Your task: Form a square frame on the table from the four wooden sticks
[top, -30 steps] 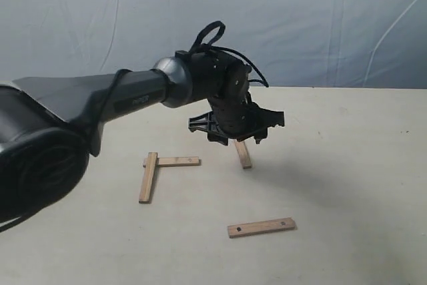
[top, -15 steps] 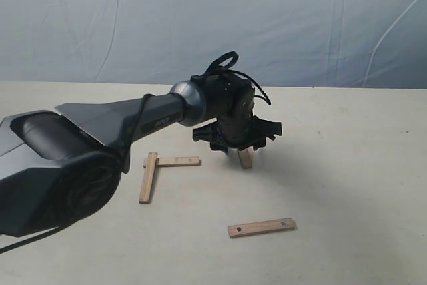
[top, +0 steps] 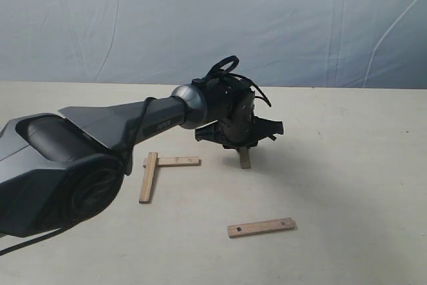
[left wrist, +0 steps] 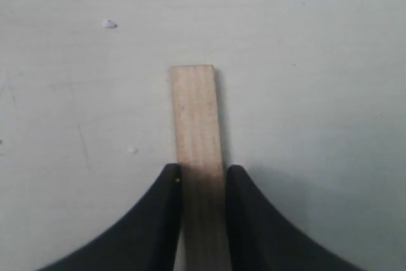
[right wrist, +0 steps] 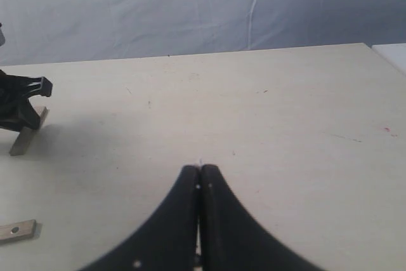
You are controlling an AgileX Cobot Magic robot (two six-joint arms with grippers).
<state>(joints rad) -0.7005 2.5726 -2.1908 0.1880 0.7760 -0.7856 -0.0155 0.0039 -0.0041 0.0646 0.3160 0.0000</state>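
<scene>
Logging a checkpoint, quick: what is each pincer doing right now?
Left pincer: closed on a wooden stick, pressing on its two long edges.
Right pincer: closed, holding nothing.

**Desk editor:** Exterior view: the left end effector (top: 241, 142) covers most of the far stick (top: 245, 159). Only one end shows beneath it.

**Photographer:** Left wrist view: that stick runs off the frame between the fingers (left wrist: 166, 188). Right wrist view: the edge cuts the front stick (right wrist: 14, 231).
</scene>
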